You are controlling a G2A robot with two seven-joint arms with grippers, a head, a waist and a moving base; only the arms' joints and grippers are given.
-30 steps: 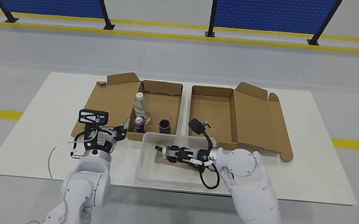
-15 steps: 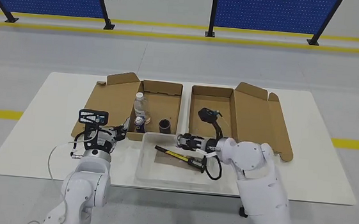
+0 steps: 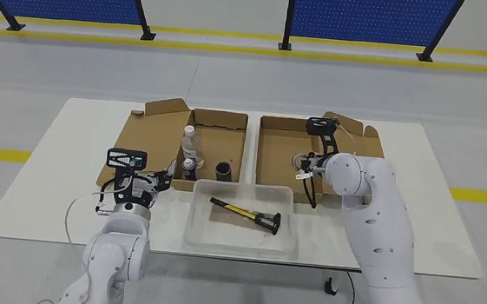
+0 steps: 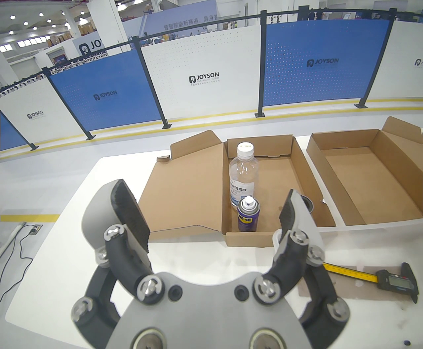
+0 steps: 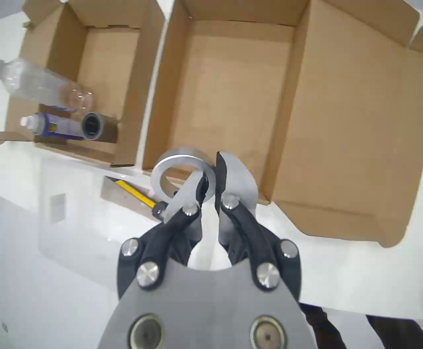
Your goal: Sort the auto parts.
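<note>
The right gripper (image 5: 211, 173) was clamped on a silver metal ring (image 5: 180, 158). Its fingers (image 5: 231, 172) were drawn in to a narrow gap with one side of the ring's band pinched between them, one finger lying across the ring's face and the other against its outer edge. The ring hung in the air above the near part of the right cardboard box (image 5: 224, 92), touching nothing but the pads (its open centre faced the wrist camera).

The left gripper (image 4: 206, 198) was spread wide with nothing between its ribbed pads (image 4: 130, 211). It hovered over the white table (image 3: 410, 245), just before the near end of the left cardboard box (image 4: 264, 148). In that box stood a clear bottle (image 4: 244, 180) and a blue spray can (image 4: 248, 214) just in front of it, with a black cylinder (image 5: 92, 126) beside them. A yellow-and-black caliper (image 3: 242, 212) lay flat in the clear tray (image 3: 198, 226) at the table's near edge, well apart from both grippers.
</note>
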